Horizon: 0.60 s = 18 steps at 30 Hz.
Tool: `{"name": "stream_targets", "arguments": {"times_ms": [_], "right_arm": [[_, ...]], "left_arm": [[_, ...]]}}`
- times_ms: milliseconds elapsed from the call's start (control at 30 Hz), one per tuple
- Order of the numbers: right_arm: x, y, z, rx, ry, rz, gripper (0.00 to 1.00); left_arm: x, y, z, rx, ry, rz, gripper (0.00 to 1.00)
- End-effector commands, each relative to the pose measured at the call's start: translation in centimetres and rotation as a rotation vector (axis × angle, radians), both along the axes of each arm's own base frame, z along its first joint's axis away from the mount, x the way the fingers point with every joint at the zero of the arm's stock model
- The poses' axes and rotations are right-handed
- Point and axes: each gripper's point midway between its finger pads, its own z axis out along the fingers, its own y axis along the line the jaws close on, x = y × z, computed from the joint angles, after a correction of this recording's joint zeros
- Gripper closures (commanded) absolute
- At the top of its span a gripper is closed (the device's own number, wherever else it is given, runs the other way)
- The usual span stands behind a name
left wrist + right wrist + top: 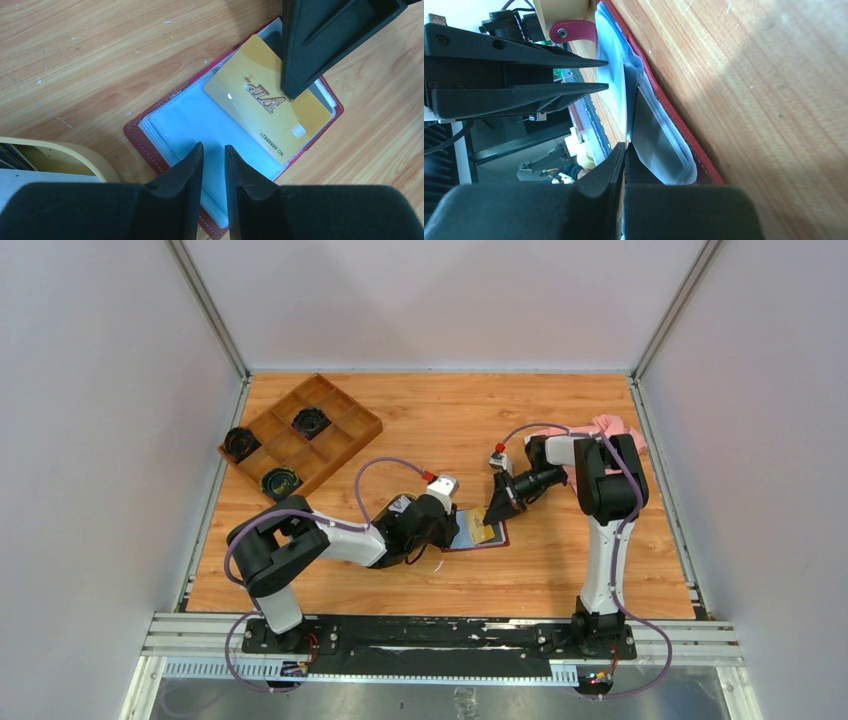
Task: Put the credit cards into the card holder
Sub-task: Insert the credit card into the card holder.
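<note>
The card holder point(462, 540) lies open on the table, dark red with clear bluish sleeves point(200, 120). A gold credit card point(260, 95) marked VIP rests slanted over its right half. My right gripper point(625, 146) is shut on this card's far edge, and its fingers point(320, 45) show from above in the left wrist view. My left gripper point(214, 147) hovers over the sleeves at the holder's near side. Its jaws stand a narrow gap apart with nothing between them. From the top, the left gripper point(452, 525) and the right gripper point(497, 512) face each other across the holder.
A brown compartmented wooden box point(300, 435) with dark round items sits at the back left. A pink cloth point(615, 430) lies behind the right arm. The rim of a tan oval tray point(75, 155) is just left of the holder. The holder's snap tab point(571, 31) points toward the left arm.
</note>
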Motion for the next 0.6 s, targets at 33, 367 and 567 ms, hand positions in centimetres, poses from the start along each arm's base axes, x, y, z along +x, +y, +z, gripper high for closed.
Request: {"name": "stream_targets", "arguments": {"times_ms": [33, 367, 567], "right_arm": [[-0.13, 0.83, -0.17, 0.025, -0.016, -0.007, 1.0], [-0.2, 1.07, -0.77, 0.032, -0.011, -0.033, 1.0], [-0.42, 1.27, -0.87, 0.041, -0.01, -0.054, 1.0]], "left_arm": [[-0.35, 0.52, -1.71, 0.037, 0.049, -0.001, 0.75], [-0.36, 0.5, -1.85, 0.021, 0.073, -0.009, 0.75], [-0.32, 0.42, -1.83, 0.015, 0.079, -0.012, 0.75]]}}
